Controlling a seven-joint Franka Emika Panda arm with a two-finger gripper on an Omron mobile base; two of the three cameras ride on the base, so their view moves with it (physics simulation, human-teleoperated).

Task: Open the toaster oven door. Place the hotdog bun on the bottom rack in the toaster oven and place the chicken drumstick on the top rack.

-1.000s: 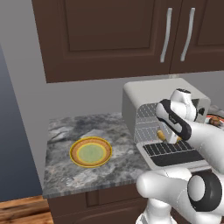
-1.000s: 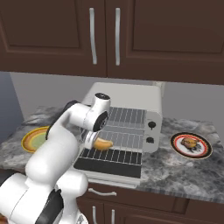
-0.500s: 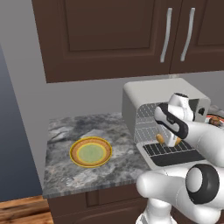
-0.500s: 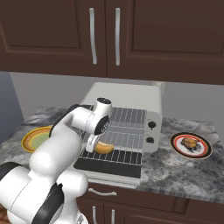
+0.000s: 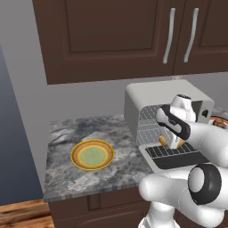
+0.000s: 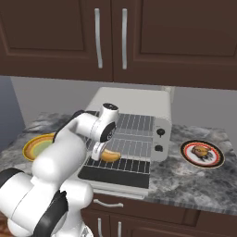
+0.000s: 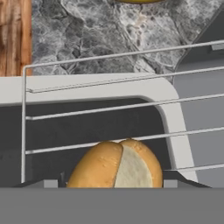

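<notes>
Left base view: the toaster oven [image 5: 167, 95] stands at the right end of the worktop [image 5: 84, 178], and the toaster oven door [image 5: 176, 156] is already folded down flat toward the front edge, so step 1 looks done. The end effector [image 5: 171, 141] reaches into the mouth with the hotdog bun [image 5: 164, 140] showing as a small orange patch low between its fingers. An empty yellow plate [image 5: 92, 155] sits toward the left half of the worktop.

Right base view: the bun [image 6: 110, 156] is at the front left corner of the bottom rack [image 6: 127, 159], under the end effector [image 6: 99, 152]; whether it rests on the wires or hangs just above I cannot tell. The top rack [image 6: 134, 123] above is bare. The chicken drumstick [image 6: 200, 151] waits on a dark-rimmed plate [image 6: 202, 154] near the worktop's right edge, untouched.

Hand view: the bun [image 7: 116, 164] sits between the fingers, jaws about half spread around it, the grip apparently not yet let go, with rack wires [image 7: 109, 107] and the door frame [image 7: 87, 85] beyond.

Judgement: bun placement is nearly finished; release, then the whole drumstick step, remain.
</notes>
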